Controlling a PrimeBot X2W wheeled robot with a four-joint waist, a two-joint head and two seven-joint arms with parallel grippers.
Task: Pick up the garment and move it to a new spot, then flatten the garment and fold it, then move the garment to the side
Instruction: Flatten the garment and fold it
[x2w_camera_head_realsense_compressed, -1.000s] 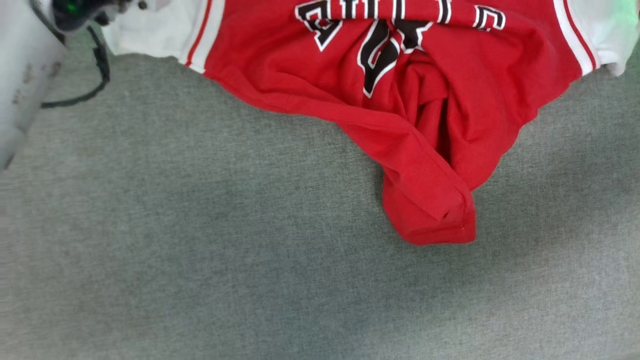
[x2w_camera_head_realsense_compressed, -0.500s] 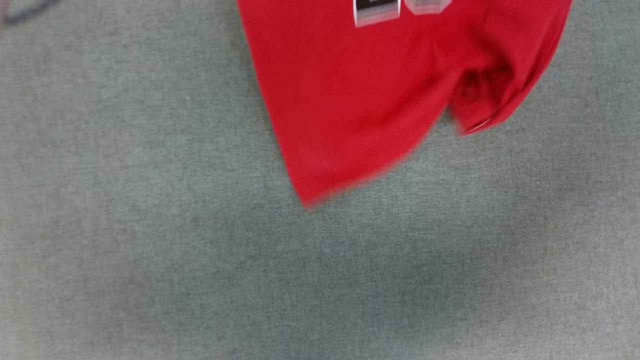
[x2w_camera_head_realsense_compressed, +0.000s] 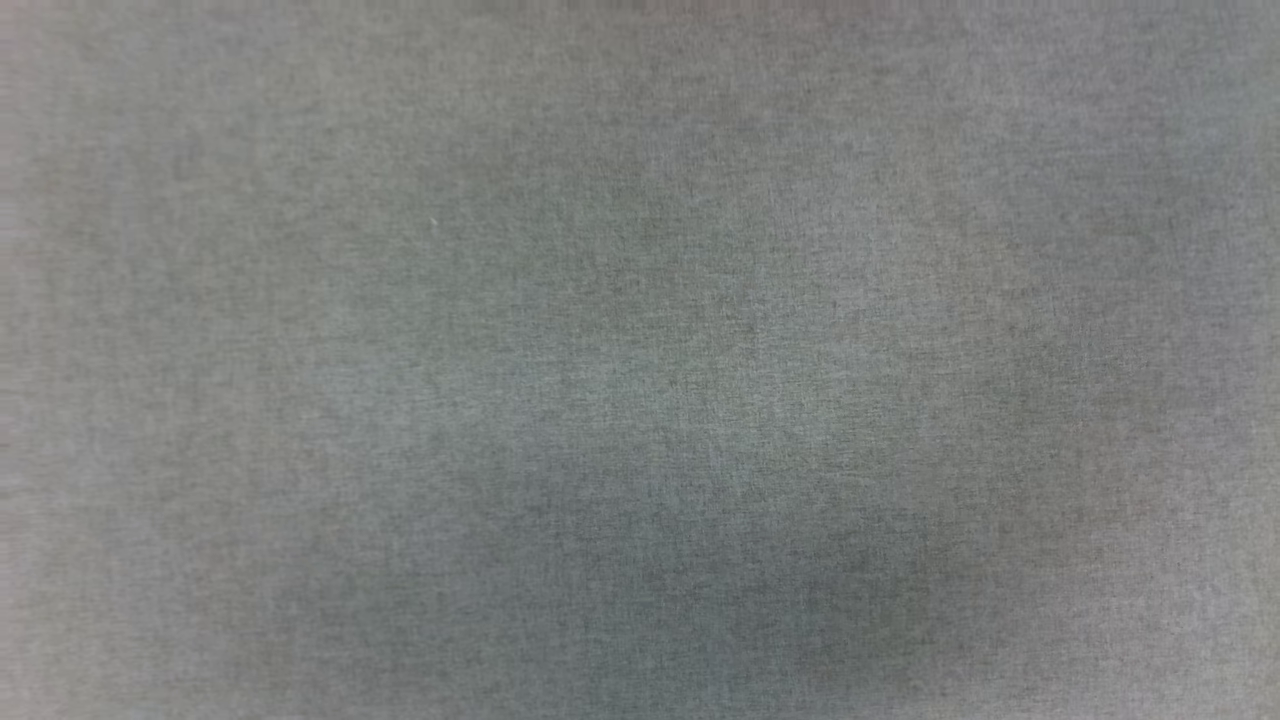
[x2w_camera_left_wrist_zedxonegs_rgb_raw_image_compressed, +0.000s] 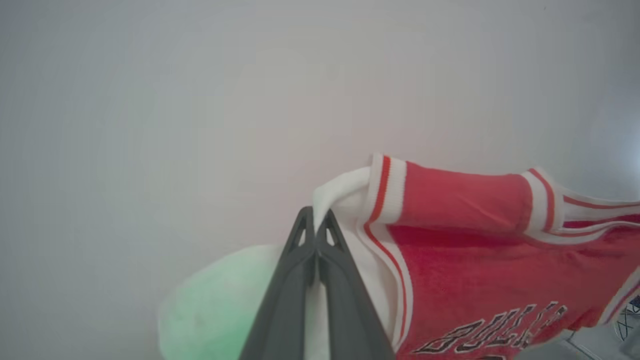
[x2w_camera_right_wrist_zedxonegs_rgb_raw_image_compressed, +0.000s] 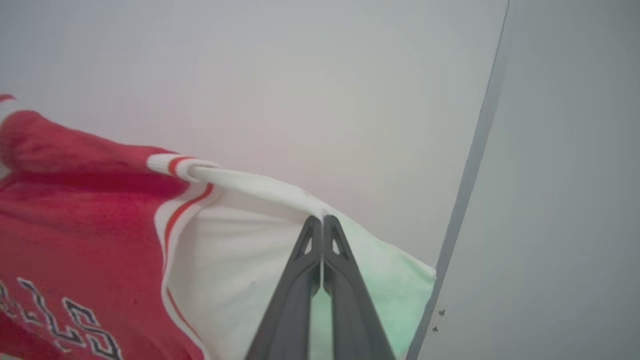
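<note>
The garment (x2w_camera_left_wrist_zedxonegs_rgb_raw_image_compressed: 475, 260) hangs stretched between the two arms, in front of a pale wall (x2w_camera_left_wrist_zedxonegs_rgb_raw_image_compressed: 150, 100). In the left wrist view its red body, striped trim and black-and-white lettering spread from the centre out to 3 and 5 o'clock. In the right wrist view the garment (x2w_camera_right_wrist_zedxonegs_rgb_raw_image_compressed: 75, 215) fills the 8 to 9 o'clock side, and a white sleeve (x2w_camera_right_wrist_zedxonegs_rgb_raw_image_compressed: 240, 250) runs in to the centre.

The left jaws are pressed fully together on a white fold of sleeve at its top edge. The right jaws are likewise closed tight, pinching the white sleeve edge at their tips. The cloth beside each pair has a green tint (x2w_camera_right_wrist_zedxonegs_rgb_raw_image_compressed: 370, 295).

A second ago the head view had the red body across 12 o'clock, sagging onto the grey desk. Half a second ago only a blurred red hem hung there. That view now has the grey cloth of the desk (x2w_camera_head_realsense_compressed: 300, 300), with a soft shadow (x2w_camera_head_realsense_compressed: 800, 580) near 5 o'clock.
</note>
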